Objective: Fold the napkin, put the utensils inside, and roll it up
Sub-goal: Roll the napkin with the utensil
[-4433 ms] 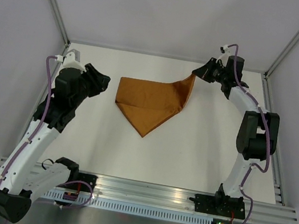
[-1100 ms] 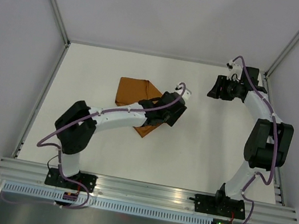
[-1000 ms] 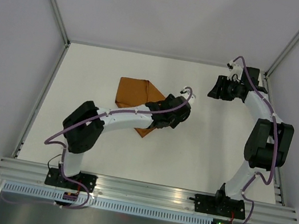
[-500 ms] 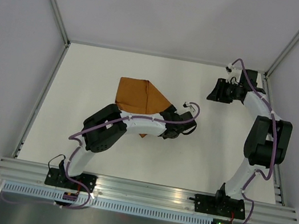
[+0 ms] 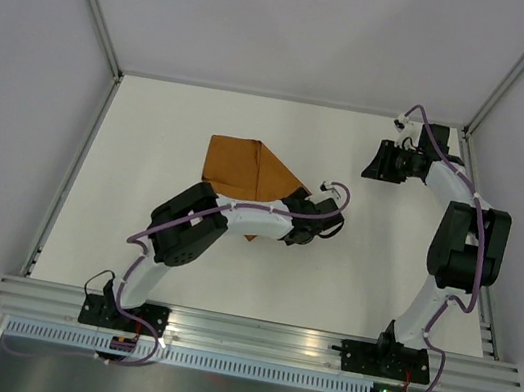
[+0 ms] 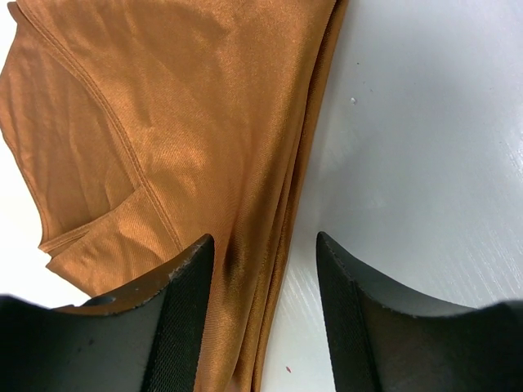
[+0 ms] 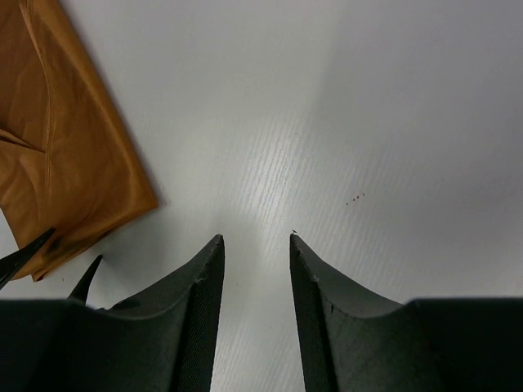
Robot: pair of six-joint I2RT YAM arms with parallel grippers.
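The rust-orange napkin (image 5: 243, 166) lies folded on the white table, left of centre. It also shows in the left wrist view (image 6: 163, 131) and at the top left of the right wrist view (image 7: 65, 139). My left gripper (image 5: 295, 203) is open and low at the napkin's right edge. In its wrist view (image 6: 263, 241) the layered cloth edge runs between the two spread fingers, nearer the left one (image 6: 184, 310). My right gripper (image 5: 378, 162) is open and empty over bare table at the back right (image 7: 253, 241). The utensils are out of view.
White walls enclose the table (image 5: 381, 268) on three sides, with metal posts (image 5: 97, 10) at the back corners. A metal rail (image 5: 257, 337) carrying both arm bases runs along the near edge. The left forearm (image 5: 238, 217) lies across the napkin's lower tip.
The right gripper let go of the napkin corner and drew back to the right. The left arm swung across from the left side to the napkin's right edge, shifting slightly in the last half second.
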